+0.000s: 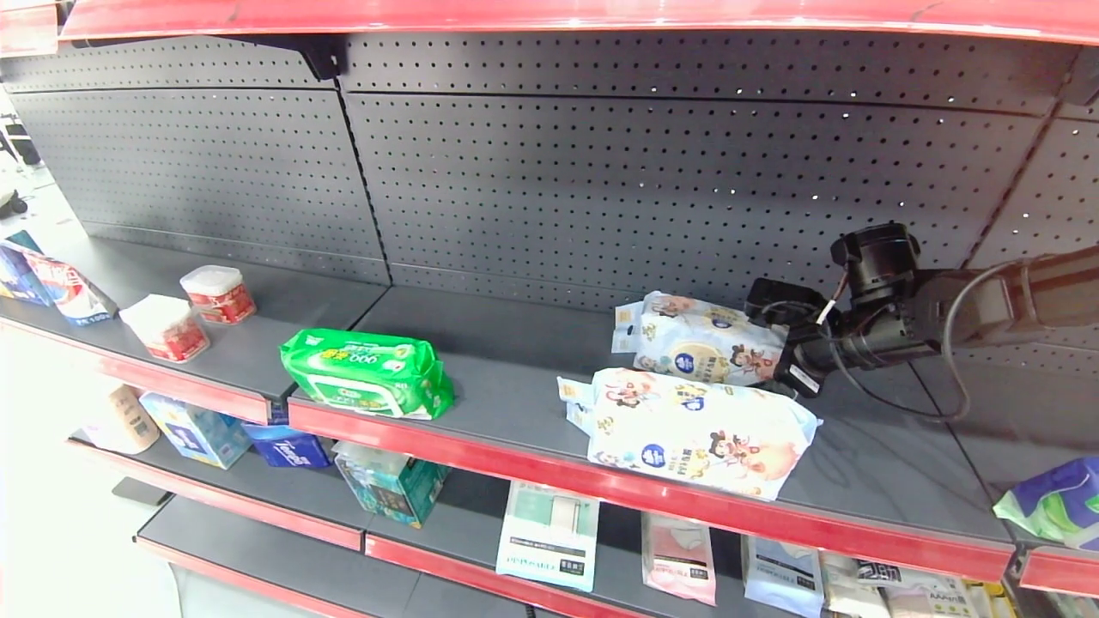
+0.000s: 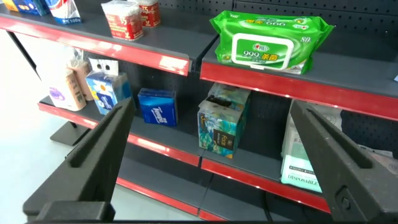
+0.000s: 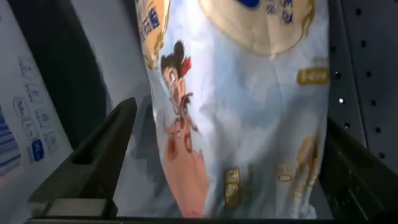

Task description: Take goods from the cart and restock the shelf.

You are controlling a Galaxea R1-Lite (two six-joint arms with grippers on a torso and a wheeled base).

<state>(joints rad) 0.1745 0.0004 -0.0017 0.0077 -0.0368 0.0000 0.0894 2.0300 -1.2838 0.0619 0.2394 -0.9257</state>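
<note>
Right end effector (image 1: 788,362) released, straddling rear wipes pack (image 1: 700,339) behind front pack (image 1: 695,429); soft, light, slippery film, so pinch mid-body

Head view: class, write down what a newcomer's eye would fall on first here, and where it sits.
The bright green pack stands out, lying at the front edge of the dark shelf, left of centre. To its right lie two cartoon-printed packs, the front pack and the rear pack, with the right claw open around the rear one's end.
</note>
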